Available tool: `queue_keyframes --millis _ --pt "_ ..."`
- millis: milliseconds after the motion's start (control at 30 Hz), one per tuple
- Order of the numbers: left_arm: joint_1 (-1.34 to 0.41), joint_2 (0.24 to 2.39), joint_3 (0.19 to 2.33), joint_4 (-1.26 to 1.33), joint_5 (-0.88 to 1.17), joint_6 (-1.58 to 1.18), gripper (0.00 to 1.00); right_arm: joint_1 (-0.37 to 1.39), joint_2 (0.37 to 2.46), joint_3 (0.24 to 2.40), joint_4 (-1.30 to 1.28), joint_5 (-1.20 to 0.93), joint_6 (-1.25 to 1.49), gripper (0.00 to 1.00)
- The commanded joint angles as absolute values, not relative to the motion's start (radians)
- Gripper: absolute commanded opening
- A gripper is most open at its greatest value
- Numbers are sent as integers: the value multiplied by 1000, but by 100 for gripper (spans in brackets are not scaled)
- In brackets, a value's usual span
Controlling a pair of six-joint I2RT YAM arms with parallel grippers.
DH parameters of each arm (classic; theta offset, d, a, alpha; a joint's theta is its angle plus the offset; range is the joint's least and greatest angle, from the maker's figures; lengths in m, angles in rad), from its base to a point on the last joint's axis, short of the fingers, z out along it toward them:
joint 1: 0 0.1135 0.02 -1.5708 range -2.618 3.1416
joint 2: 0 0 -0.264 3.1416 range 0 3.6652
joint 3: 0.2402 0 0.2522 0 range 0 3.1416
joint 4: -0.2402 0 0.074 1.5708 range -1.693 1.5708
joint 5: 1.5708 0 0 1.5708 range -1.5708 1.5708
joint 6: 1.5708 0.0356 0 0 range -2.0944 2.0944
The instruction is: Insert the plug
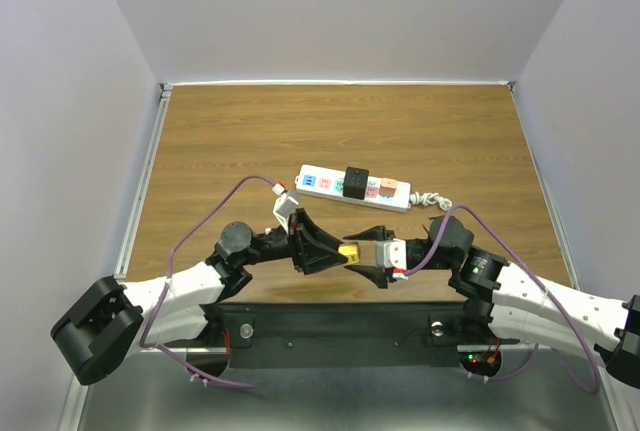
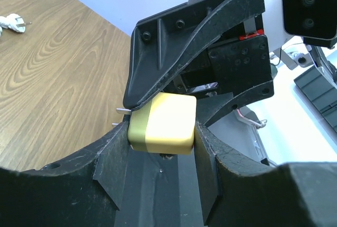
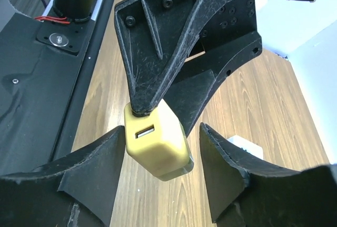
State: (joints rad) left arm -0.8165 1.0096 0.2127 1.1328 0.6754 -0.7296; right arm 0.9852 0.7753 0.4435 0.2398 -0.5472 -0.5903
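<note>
The plug (image 1: pixel 349 251) is a small yellow USB charger cube, held in the air near the table's front edge. My left gripper (image 1: pixel 340 252) is shut on it; in the left wrist view the plug (image 2: pixel 162 123) sits clamped between my fingertips (image 2: pixel 113 156), prongs pointing left. My right gripper (image 1: pixel 373 252) is open, its jaws standing either side of the same plug. In the right wrist view the plug (image 3: pixel 157 145) shows its USB port, close against my left fingertip (image 3: pixel 102 158), with a gap to the other. The white power strip (image 1: pixel 355 187) lies mid-table.
A black adapter (image 1: pixel 356 182) occupies a middle socket of the strip; its white cord is bundled at its right end (image 1: pixel 432 199). The cord's plug end (image 2: pixel 13 22) shows in the left wrist view. A corner of the strip (image 3: pixel 245 147) shows below the right gripper. The black base bar (image 1: pixel 340 326) runs along the near edge.
</note>
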Motion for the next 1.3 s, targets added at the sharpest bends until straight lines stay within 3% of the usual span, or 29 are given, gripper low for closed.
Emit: queue_keyframes --millis 0,67,300,367,400,433,467,500,600,767,900,1267 --pt "-816 1012 239 1204 680 -709 0 991 755 437 287 -551 -580 61" --pt "-816 1023 241 1201 678 -709 0 991 738 428 296 -552 -577 59" --pt "-816 1042 244 1212 684 -707 0 991 719 416 304 -562 -574 32" --pt "-816 1043 252 1197 677 -689 10 991 724 419 308 -552 -560 26" --pt "-816 1045 253 1189 661 -680 23 991 726 423 313 -549 -546 11" --pt "-816 1043 256 1180 655 -670 28 991 730 423 319 -537 -531 0" --pt "-816 1042 258 1177 647 -641 32 991 729 420 336 -525 -513 0" --pt "-816 1034 262 1157 631 -623 44 991 730 423 348 -500 -485 0" --pt "-815 1006 282 1121 601 -533 58 991 738 428 376 -436 -427 0" --pt "-815 933 288 1054 542 -327 75 991 765 459 399 -275 -301 0" --pt "-813 856 250 1061 457 -164 82 991 779 477 423 -201 -224 0" --pt "-810 916 169 1188 474 107 82 989 882 524 457 -60 -176 1"
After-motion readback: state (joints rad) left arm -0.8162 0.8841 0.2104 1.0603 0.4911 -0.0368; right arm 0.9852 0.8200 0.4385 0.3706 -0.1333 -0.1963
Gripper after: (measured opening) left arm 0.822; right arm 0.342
